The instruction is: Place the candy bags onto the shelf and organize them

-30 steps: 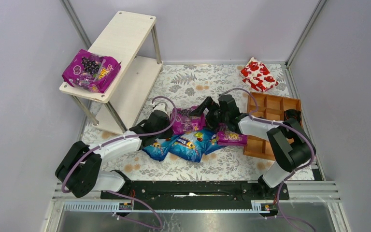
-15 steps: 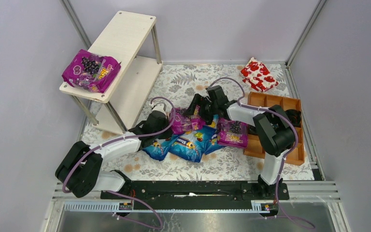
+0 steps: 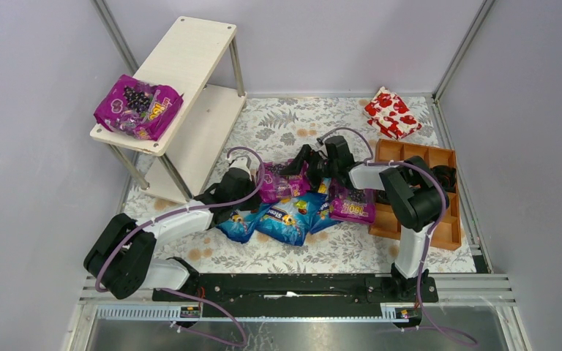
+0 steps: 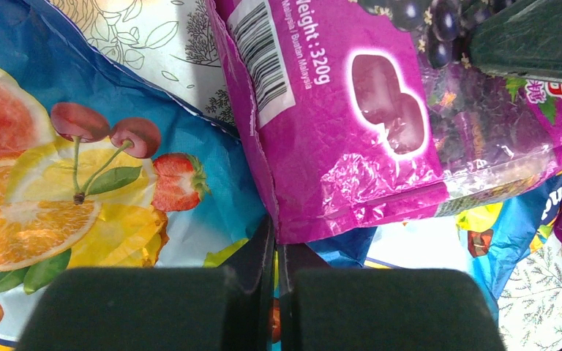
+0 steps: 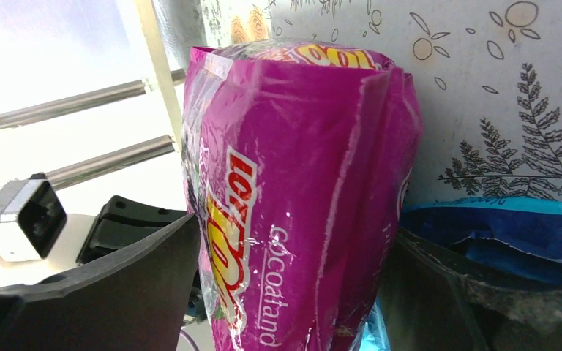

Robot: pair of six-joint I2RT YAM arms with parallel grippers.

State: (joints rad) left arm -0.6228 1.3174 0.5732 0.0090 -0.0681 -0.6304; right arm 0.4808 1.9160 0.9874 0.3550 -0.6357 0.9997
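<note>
Candy bag [image 5: 300,168] | left tool [image 4: 274,238] closed, catch hidden | right tool [image 5: 296,241] wide astride, grip unclear

One candy bag [image 3: 137,107] lies on the shelf [image 3: 190,51].

My left arm [image 3: 179,219] lies low, stretched forward and to the right. Left gripper [image 4: 274,256] fingers pressed together, tips down. My right arm [image 3: 408,196] is bent at the elbow, forearm pointing left. Right gripper [image 5: 293,241] jaws spread wide, lying level.
</note>
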